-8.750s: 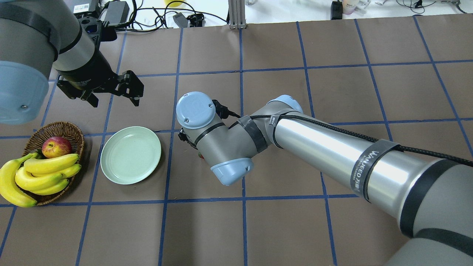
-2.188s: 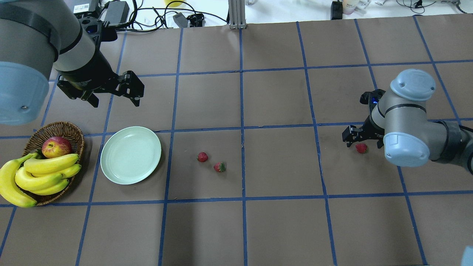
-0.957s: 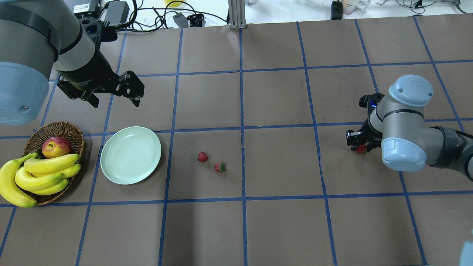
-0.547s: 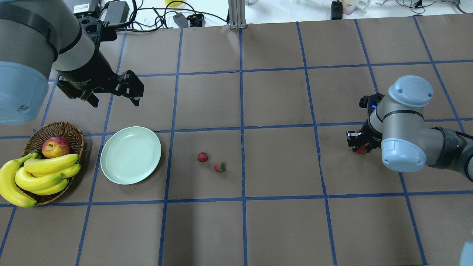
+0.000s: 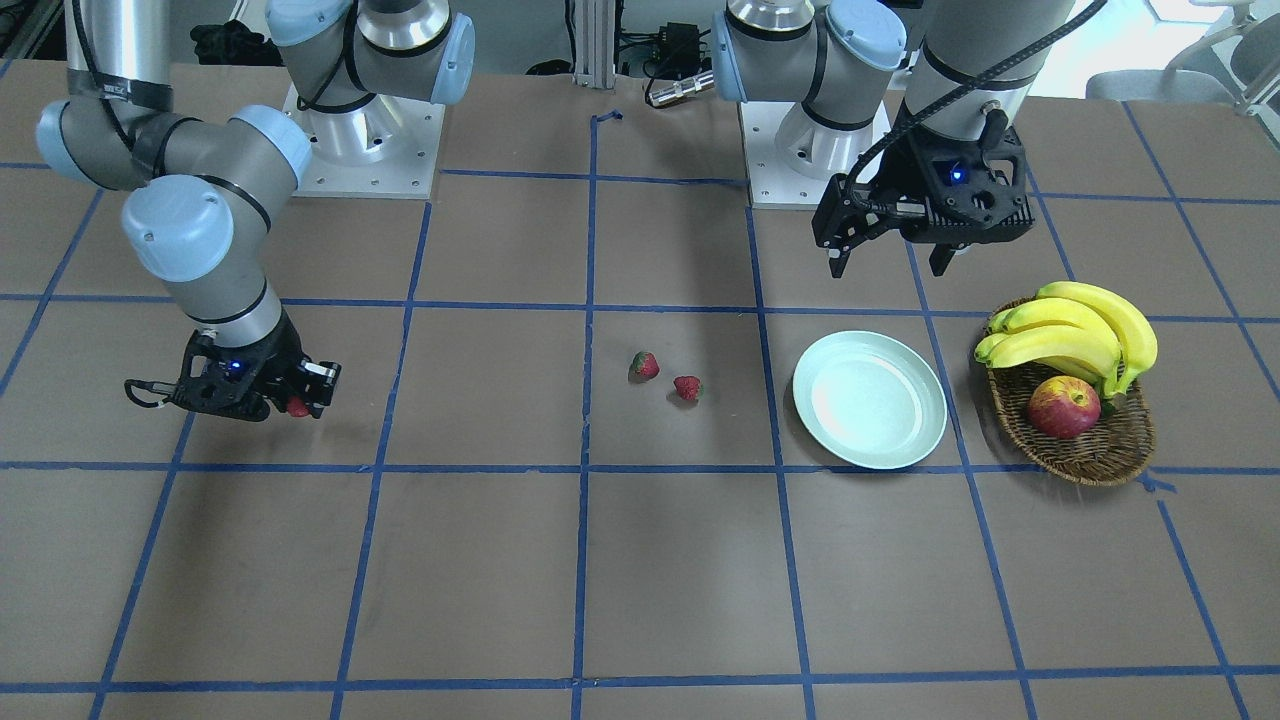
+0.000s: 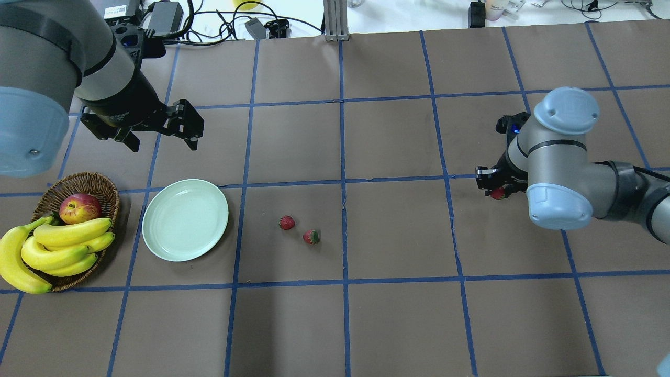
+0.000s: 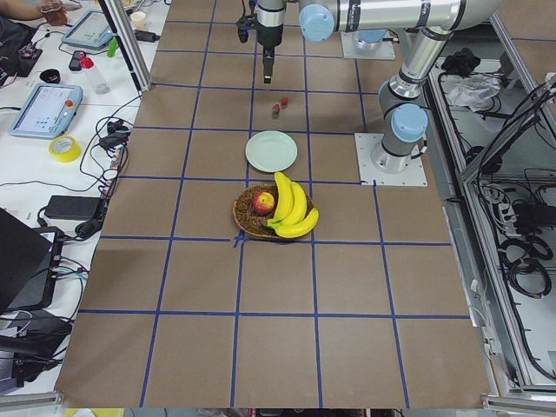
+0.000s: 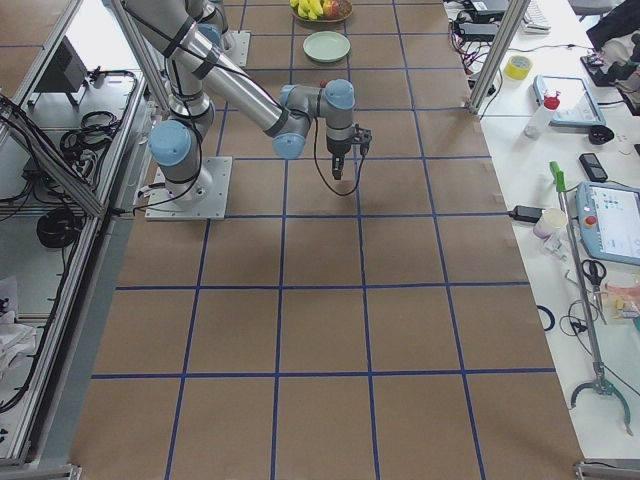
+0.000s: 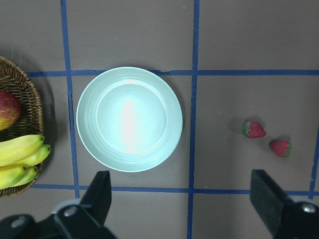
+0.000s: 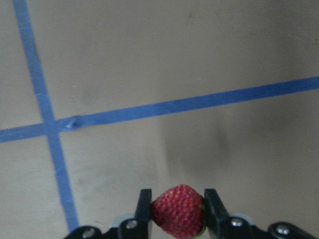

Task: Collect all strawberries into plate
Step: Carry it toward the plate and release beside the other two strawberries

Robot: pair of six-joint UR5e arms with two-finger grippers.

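We see the near right arm (image 8: 330,105) reaching across the brown gridded table (image 8: 420,330), its pincer (image 8: 338,172) pointing down, the plate (image 8: 327,46) far beyond.

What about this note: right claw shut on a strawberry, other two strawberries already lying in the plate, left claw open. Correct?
One slip: the other two strawberries lie on the table, apart from the plate, not in it; the overhead exterior view shows it. The right claw is shut on a strawberry and the left claw is open.
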